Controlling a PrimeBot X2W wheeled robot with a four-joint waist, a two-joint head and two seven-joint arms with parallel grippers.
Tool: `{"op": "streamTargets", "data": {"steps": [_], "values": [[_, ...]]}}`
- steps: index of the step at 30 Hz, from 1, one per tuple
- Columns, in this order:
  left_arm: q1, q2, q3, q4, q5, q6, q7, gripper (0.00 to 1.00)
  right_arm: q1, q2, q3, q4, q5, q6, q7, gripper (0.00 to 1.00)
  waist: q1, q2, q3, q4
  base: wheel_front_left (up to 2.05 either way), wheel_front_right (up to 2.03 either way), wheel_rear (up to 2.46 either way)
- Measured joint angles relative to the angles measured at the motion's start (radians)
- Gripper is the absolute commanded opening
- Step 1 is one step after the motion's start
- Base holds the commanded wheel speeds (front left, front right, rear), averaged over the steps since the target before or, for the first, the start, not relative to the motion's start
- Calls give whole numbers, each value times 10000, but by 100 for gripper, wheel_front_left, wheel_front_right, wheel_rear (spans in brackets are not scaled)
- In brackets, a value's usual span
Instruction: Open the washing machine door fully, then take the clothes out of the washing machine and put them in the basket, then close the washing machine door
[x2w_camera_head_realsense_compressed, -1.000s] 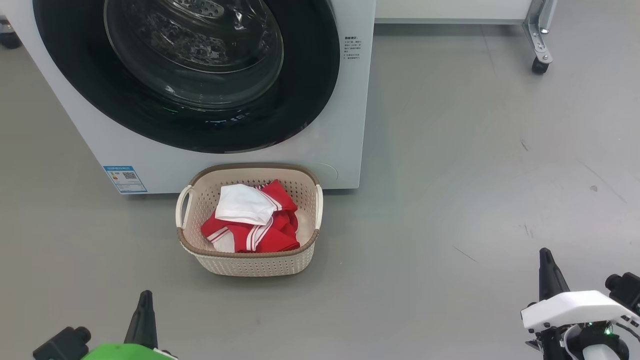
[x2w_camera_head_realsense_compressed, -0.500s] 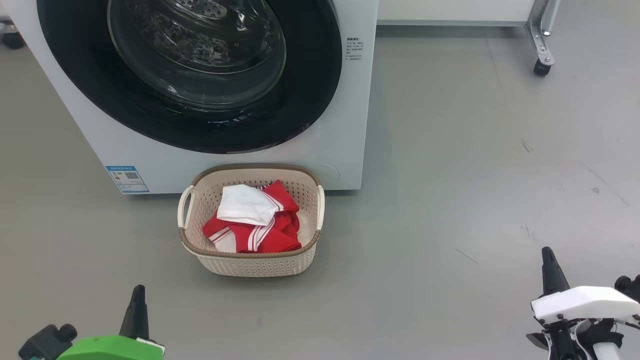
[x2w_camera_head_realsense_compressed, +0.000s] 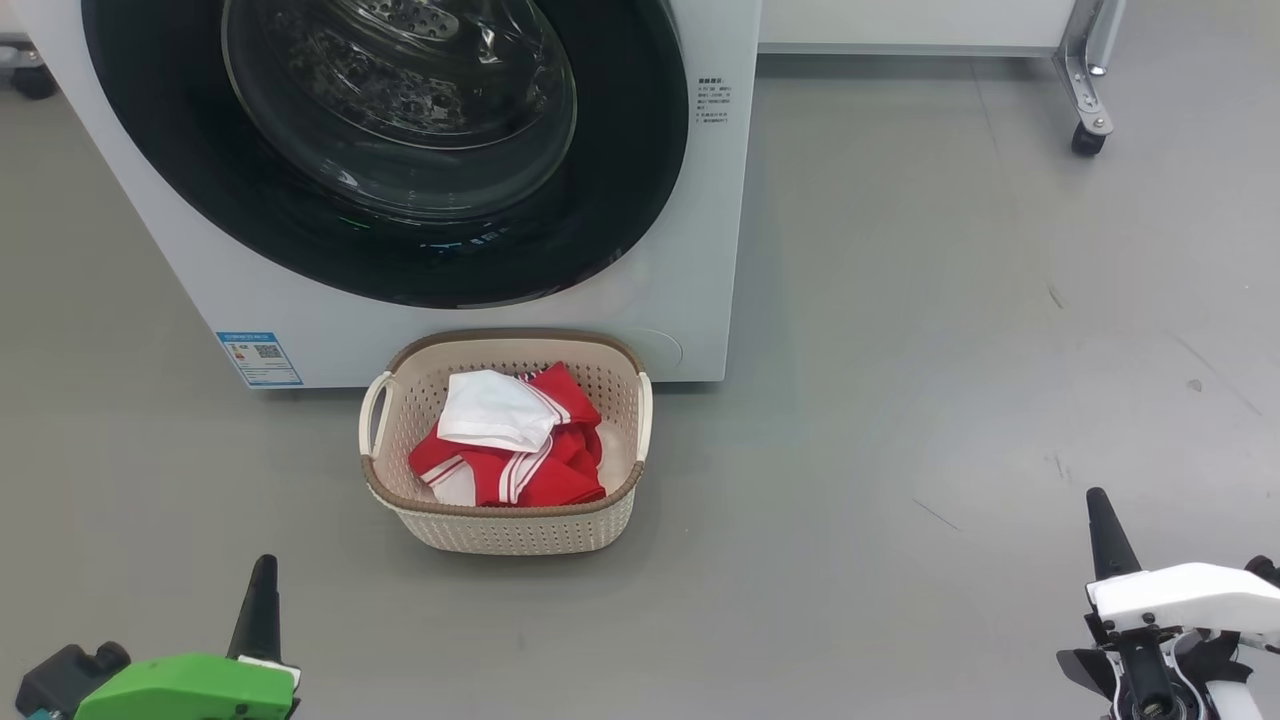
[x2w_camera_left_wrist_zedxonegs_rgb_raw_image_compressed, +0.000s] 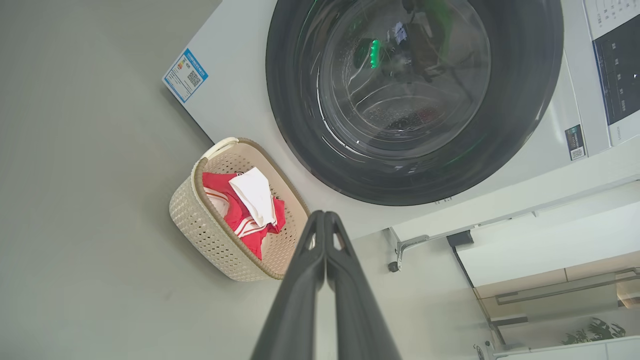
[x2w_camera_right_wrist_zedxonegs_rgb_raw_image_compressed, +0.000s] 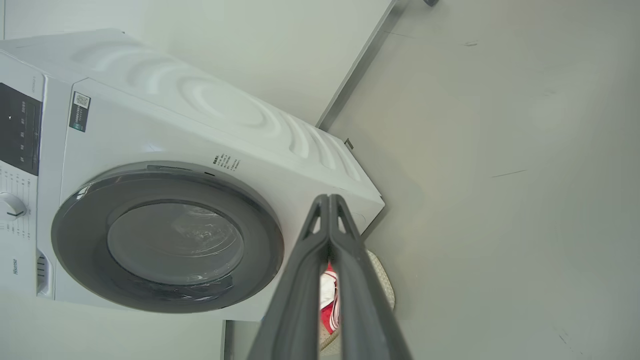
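The washer (x2w_camera_head_realsense_compressed: 700, 250) stands on the grey floor (x2w_camera_head_realsense_compressed: 950, 350) with its door (x2w_camera_head_realsense_compressed: 635, 150) closed flush against the front. The basket (x2w_camera_head_realsense_compressed: 505, 337) sits on the floor just in front of the washer, below the door. Both clothes lie inside it: the white cloth (x2w_camera_head_realsense_compressed: 495, 412) rests on top of the red garment (x2w_camera_head_realsense_compressed: 540, 480).

The left gripper (x2w_camera_head_realsense_compressed: 263, 570) hangs low at the near left and the right gripper (x2w_camera_head_realsense_compressed: 1100, 505) at the near right, both well apart from the basket. In each wrist view the two fingers press together with nothing between them.
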Motion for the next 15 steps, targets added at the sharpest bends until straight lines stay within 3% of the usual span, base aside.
{"op": "streamTargets", "data": {"steps": [15], "values": [[-244, 40, 201, -4, -1705, -75, 443, 0, -198, 82, -351, 35, 1747, 127, 468, 0, 0, 0, -32, 50, 0, 0, 0]]}}
